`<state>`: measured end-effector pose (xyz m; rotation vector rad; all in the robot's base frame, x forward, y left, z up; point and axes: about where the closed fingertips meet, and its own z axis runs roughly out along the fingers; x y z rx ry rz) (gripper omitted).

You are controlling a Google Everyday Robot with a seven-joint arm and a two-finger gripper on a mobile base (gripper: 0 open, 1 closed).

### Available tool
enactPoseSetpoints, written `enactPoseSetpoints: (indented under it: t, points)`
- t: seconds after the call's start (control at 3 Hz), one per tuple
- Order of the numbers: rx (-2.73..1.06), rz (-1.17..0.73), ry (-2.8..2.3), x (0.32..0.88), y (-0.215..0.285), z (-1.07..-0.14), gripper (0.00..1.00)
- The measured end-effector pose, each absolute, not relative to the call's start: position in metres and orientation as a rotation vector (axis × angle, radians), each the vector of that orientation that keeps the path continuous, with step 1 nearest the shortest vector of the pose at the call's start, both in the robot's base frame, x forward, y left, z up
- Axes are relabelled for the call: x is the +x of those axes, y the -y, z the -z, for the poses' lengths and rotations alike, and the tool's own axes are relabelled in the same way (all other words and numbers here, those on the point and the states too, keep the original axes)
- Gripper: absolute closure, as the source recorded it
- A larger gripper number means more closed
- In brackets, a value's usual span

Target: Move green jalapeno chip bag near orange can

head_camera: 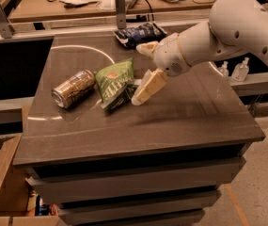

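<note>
While the green jalapeno chip bag (114,81) lies crinkled on the dark table (180,121), my hand (140,97) hangs low at the bag's right edge, angled down toward the tabletop and right against the silvery end. It is open and has let go of the foil. The bag sits just beside the orange can (73,88), which lies on its side to the left with one silver end turned toward the table's front left corner. Whether bag and can touch, I cannot tell. My pale arm (227,27) reaches in from the upper right. A dark blue chip bag (139,33) lies at the table's far edge, behind the green one and apart from it. A thin white arc (84,48) curves across the tabletop beyond the can. A cardboard box (2,182) stands on the floor at the lower left, and two small clear bottles (240,69) stand on a ledge to the right of the table.
</note>
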<state>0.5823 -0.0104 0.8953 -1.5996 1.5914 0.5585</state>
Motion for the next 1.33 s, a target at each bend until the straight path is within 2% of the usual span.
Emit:
enactPoseSetpoints:
  t: [0.33, 1.0, 1.33]
  points:
    - [-1.503, -0.529, -1.661, 0.594, 0.043, -0.897, 0.00]
    - [-1.258, -0.305, -1.820, 0.628, 0.147, -0.912, 0.00]
    - [-1.258, -0.305, -1.820, 0.628, 0.147, -0.912, 0.00]
